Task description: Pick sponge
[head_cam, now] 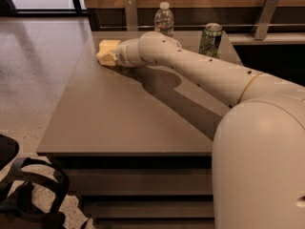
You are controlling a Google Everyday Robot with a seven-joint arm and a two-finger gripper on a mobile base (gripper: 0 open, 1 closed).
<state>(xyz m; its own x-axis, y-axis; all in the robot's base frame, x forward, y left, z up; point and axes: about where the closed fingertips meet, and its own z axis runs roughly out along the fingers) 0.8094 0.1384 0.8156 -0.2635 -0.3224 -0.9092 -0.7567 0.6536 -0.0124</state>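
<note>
My white arm (pixel 190 66) reaches from the lower right across the grey table (pixel 119 113) to its far left corner. My gripper (pixel 106 52) is the white end of the arm, low over the table top near the left edge. I cannot make out the sponge as a separate thing. A green can (pixel 210 39) stands at the far right of the table, well away from the gripper.
A clear water bottle (pixel 164 19) stands at the table's far edge, behind the arm. Two metal brackets (pixel 130 12) rise against the wooden back wall. A black strap or bag (pixel 28 194) lies on the floor at lower left.
</note>
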